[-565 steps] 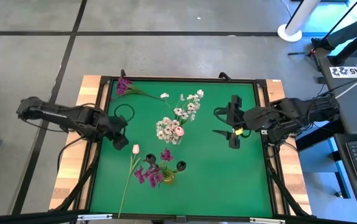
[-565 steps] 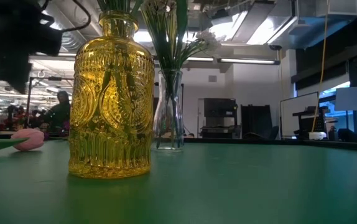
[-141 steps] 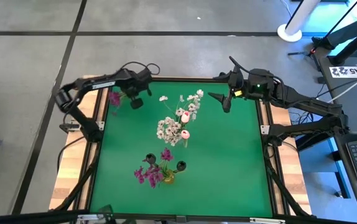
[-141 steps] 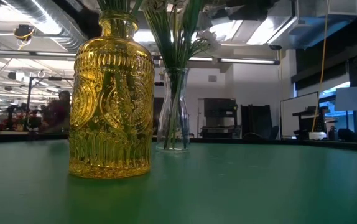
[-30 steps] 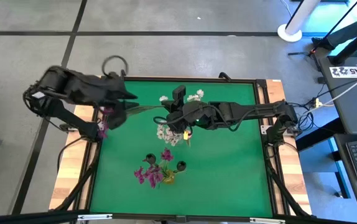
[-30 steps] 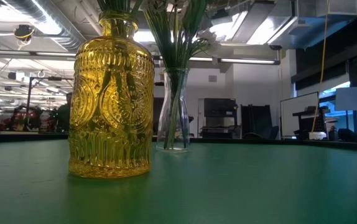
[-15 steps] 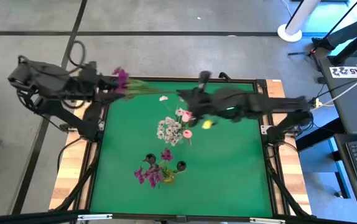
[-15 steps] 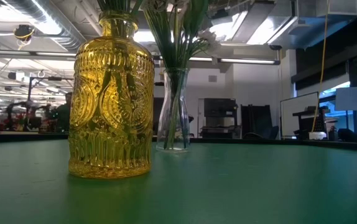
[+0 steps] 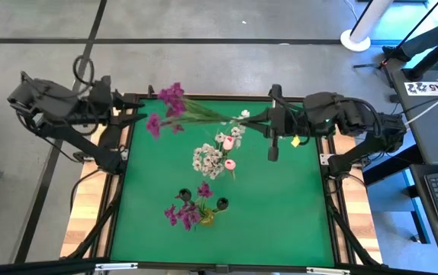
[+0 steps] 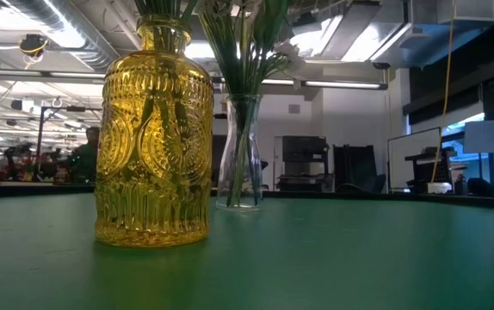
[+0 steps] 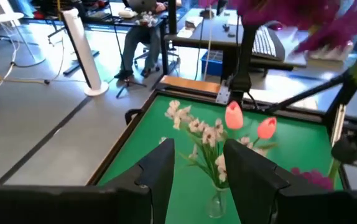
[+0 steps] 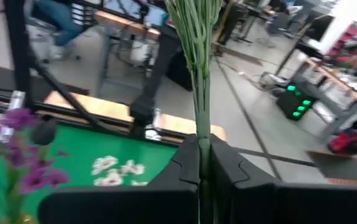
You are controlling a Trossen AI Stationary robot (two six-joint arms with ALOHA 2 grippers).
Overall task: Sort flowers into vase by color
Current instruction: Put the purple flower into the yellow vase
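Note:
My right gripper is over the table's far right part, shut on a magenta-purple flower spray. The spray's blossoms hang near the far left corner, and show blurred in the left wrist view. My left gripper stands at the far left edge, beside the blossoms. It is open with nothing between its fingers. A clear vase holds white blossoms and pink tulips. A yellow vase holds purple flowers. My right gripper pinches the spray's bundle of green stalks between its two fingers, on the stretch away from the blossoms. The fingers come about level from the table's right side and lie in line with the stalks. The spray is lifted clear of the table, its blossoms toward the left arm.
The green table top has a raised dark frame around it. Both vases stand near the middle, the yellow one closer to the near edge. A seated person and desks are in the room beyond the table.
My right gripper has gone up and toward the table's far edge, rolling as it went. It has drawn the purple spray with it, and the blossoms are still near the far left corner. My left arm has gone up and toward the far left corner.

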